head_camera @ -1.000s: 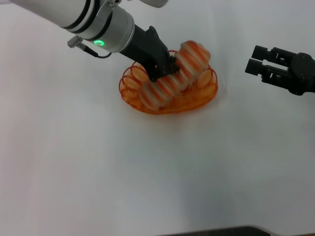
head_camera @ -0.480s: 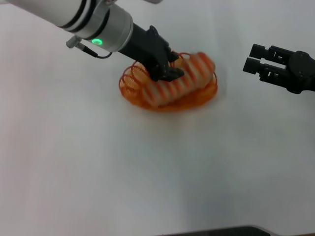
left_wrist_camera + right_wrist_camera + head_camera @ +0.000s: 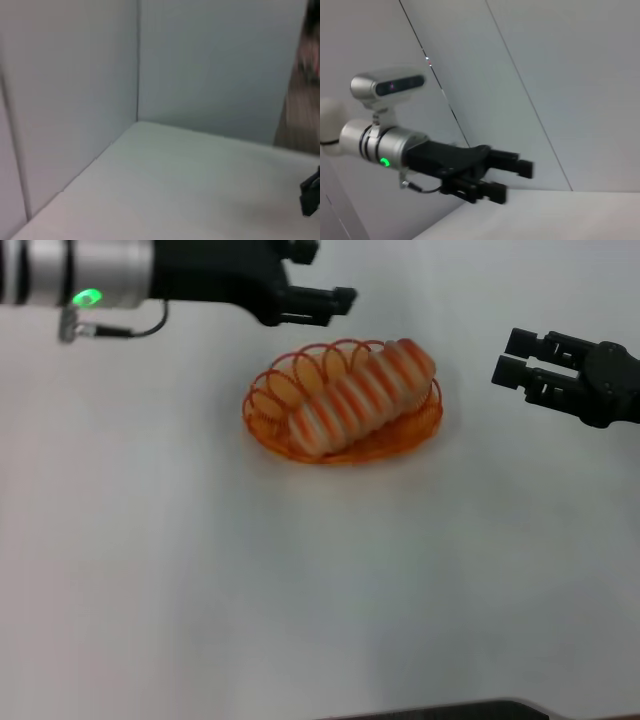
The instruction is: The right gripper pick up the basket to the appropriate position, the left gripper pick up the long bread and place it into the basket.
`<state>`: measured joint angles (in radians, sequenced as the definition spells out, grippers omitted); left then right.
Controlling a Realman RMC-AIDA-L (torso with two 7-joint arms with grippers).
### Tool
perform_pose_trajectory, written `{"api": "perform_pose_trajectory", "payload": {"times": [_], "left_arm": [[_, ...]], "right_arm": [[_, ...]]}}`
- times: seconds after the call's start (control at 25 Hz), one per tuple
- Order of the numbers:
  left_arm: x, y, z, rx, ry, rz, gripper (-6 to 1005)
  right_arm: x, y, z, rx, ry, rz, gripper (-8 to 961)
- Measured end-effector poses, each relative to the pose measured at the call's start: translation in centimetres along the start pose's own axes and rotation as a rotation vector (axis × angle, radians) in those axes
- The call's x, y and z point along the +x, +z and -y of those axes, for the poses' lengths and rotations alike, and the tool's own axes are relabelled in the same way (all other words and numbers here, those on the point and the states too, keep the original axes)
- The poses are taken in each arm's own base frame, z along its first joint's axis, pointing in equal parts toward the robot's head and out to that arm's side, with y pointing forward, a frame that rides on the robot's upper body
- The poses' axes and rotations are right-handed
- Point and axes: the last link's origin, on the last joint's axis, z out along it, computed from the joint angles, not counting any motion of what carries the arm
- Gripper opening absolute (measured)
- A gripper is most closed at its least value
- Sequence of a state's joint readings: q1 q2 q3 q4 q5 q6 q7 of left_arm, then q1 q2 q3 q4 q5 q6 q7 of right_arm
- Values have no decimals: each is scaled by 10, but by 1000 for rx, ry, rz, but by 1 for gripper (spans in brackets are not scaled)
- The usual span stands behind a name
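Nearest in the head view is the bare white bench (image 3: 300,600), which carries everything else.

Farther in, about the middle of the bench, sits the oval orange wire basket (image 3: 268,418), resting flat on the surface. The long bread (image 3: 360,398), striped orange and cream, lies lengthwise inside the basket on a diagonal: its lower end is toward the robot's left and nearer, its other end toward the robot's right and farther, up against the rim. The looped rim shows bare on the left side of the loaf.

To the right of the basket and well apart from it, the right hand (image 3: 512,370) hangs over the bench, its two short fingers parted with a clear gap and nothing between them, pointing toward the basket.

Farthest back, beyond the basket and above it, the left hand (image 3: 335,300) is held clear of the bread, pointing to the right. Its fingers are spread and hold nothing; the right wrist view shows the left hand (image 3: 512,180) side-on, its two fingers apart and empty. A green light glows on the silver wrist section behind it.
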<state>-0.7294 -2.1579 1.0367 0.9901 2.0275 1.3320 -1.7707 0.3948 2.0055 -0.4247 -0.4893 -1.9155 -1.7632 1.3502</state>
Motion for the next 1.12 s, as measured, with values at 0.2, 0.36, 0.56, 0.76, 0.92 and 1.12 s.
{"api": "perform_pose_trajectory", "payload": {"times": [0.2,0.36,0.56,0.76,0.92,1.12], "left_arm": [[-50,-33,1,1,-222,-134,756],[-92,-62,-6,1,-313,-173,751],[-131,-90,-20,8,-389,-128,751],[-147,-96,-26,5,-417,-62,751],[-149,-96,-27,-2,-423,-49,751],[-148,-94,-27,-11,-420,-46,751]], "right_arm": [[0,4,4,13,-10,-23,676],[2,8,6,15,-15,-55,676],[4,12,8,20,-16,-80,676],[3,18,8,8,-18,-99,676],[3,20,9,5,-19,-106,676],[4,21,9,7,-18,-109,676]]}}
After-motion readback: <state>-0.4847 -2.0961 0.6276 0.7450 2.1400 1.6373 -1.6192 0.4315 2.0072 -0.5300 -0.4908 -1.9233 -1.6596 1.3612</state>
